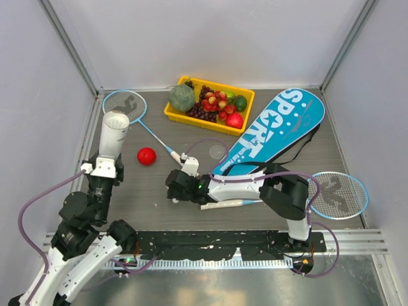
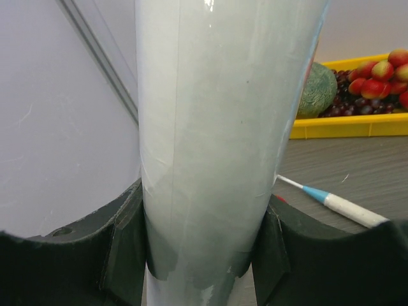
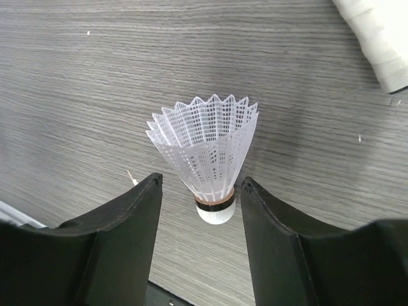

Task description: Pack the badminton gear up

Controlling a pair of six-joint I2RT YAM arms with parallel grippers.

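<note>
My left gripper is shut on the white tube and holds it upright at the table's left; its fingers clamp the tube's lower part. My right gripper is open, its jaws either side of a white shuttlecock that lies on the table, cork towards the camera. One light-blue racket lies at the back left. The second racket lies at the right, with its white handle under my right arm. The blue "SPORT" bag lies at the back right. Another shuttlecock shows inside the tube's mouth.
A small red ball lies between the two grippers. A yellow tray of fruit stands at the back centre. A small clear disc lies by the bag. Grey walls close in the left, back and right.
</note>
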